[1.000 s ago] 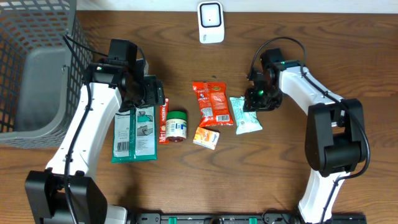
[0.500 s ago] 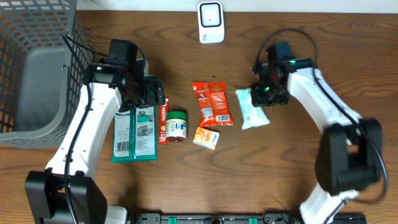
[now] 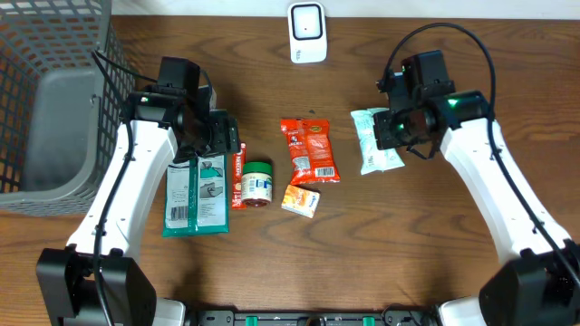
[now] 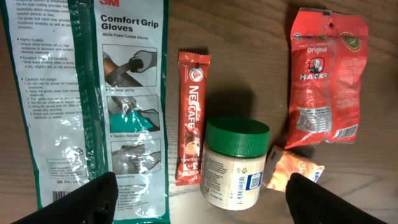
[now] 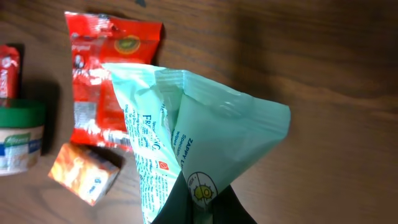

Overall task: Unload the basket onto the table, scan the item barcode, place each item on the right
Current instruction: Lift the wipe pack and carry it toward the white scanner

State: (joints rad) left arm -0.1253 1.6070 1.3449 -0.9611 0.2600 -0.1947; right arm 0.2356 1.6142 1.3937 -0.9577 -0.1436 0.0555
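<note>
1. Quick count on the counter (image 3: 381, 244): one white scanner (image 3: 307, 32) at top centre, and one grey mesh basket (image 3: 27, 54) at upper left.
2. One glove pack (image 3: 195, 192) lies flat at centre left. Just to its right are one red coffee stick (image 3: 239, 172) and one green-lidded jar (image 3: 257, 183).
3. One red snack bag (image 3: 310, 151) sits mid-frame, with one small orange packet (image 3: 301, 200) just below it.
4. Here's my item: one mint-green pack (image 3: 376, 140), right of the red snack bag and below-right of the scanner, well apart from it.
5. The right fingers (image 5: 236, 211) are clenched on the mint-green pack. In the wrist view they pinch its bottom edge, and the pack fans upward from them with printed text showing.
6. The left fingers (image 4: 84, 199) are spread wide and released, holding nothing. They hover over the coffee stick and jar, with one tip above the glove pack and the other near the orange packet.
</note>
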